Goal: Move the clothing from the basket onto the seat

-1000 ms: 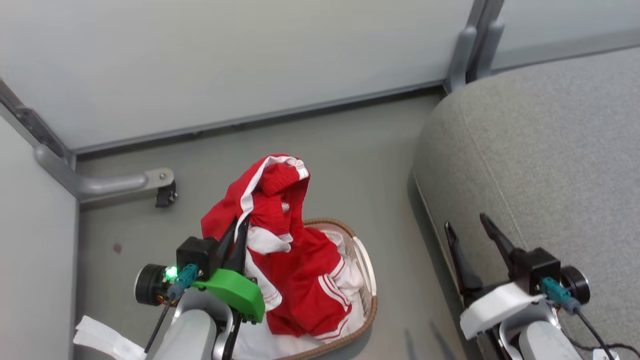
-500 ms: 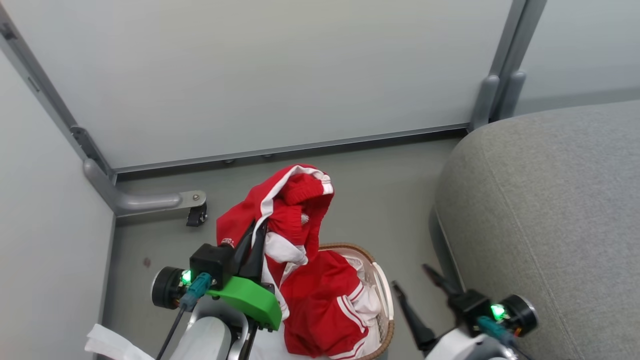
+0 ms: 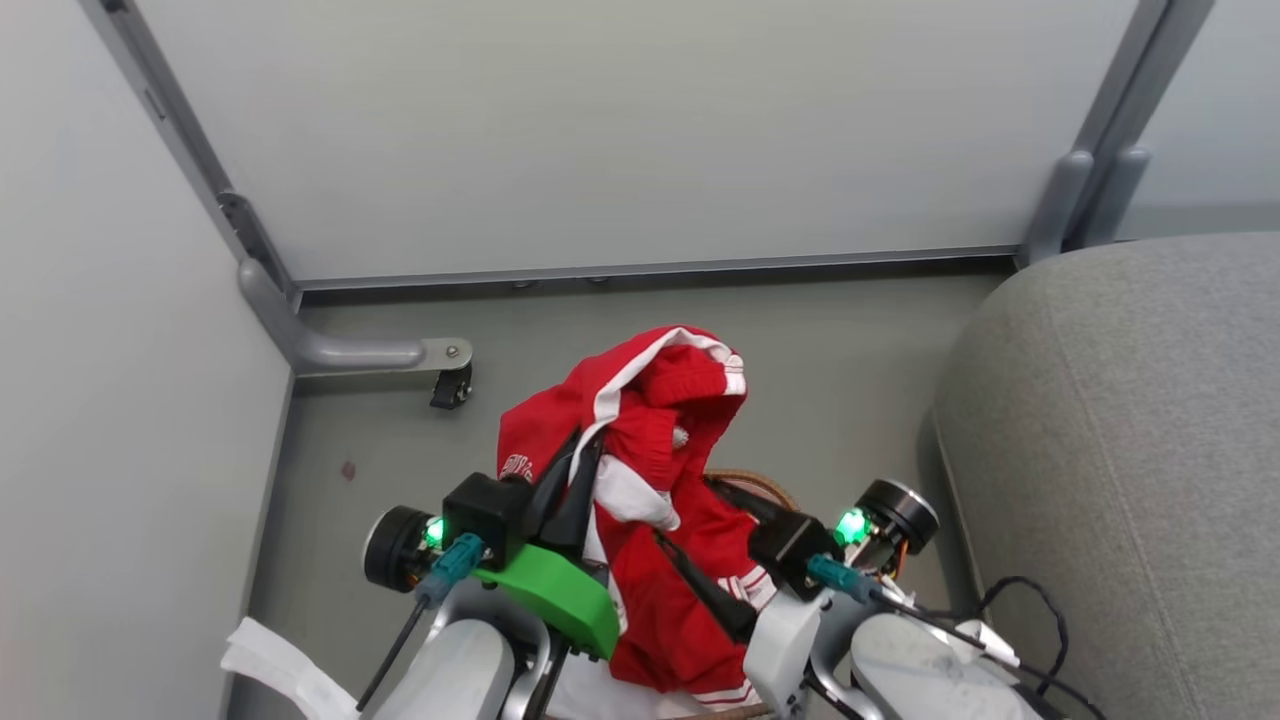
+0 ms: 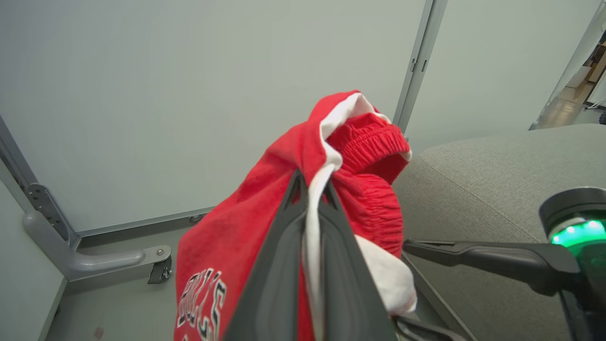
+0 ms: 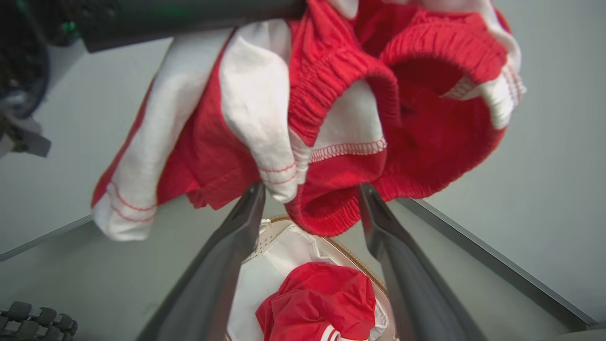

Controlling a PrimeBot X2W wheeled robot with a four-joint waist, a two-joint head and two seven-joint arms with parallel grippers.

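Red clothing (image 3: pixel 650 400) with white stripes and an elastic waistband hangs above the basket, and my left gripper (image 3: pixel 578 462) is shut on its white edge. The left wrist view has the left gripper (image 4: pixel 311 183) pinching that clothing (image 4: pixel 236 227). My right gripper (image 3: pixel 690 512) reaches in from the right, open. In the right wrist view its fingers (image 5: pixel 258 194) straddle the lowest fold of the clothing (image 5: pixel 426 94) without closing. Below lies the basket (image 5: pixel 279 237), with white liner and another red piece (image 5: pixel 322 298) inside. Its brown rim (image 3: pixel 752 480) peeks out. The grey seat (image 3: pixel 1120 450) is at the right.
Pale partition walls stand close behind and to the left. A metal foot with a small caster (image 3: pixel 450 385) juts onto the grey floor. A white tag (image 3: pixel 280 670) hangs by my left arm, and a black cable (image 3: pixel 1010 600) loops by my right arm.
The camera has shifted. My right gripper has swung left from beside the seat to the hanging clothing, staying open. The left gripper keeps its grip on the clothing.
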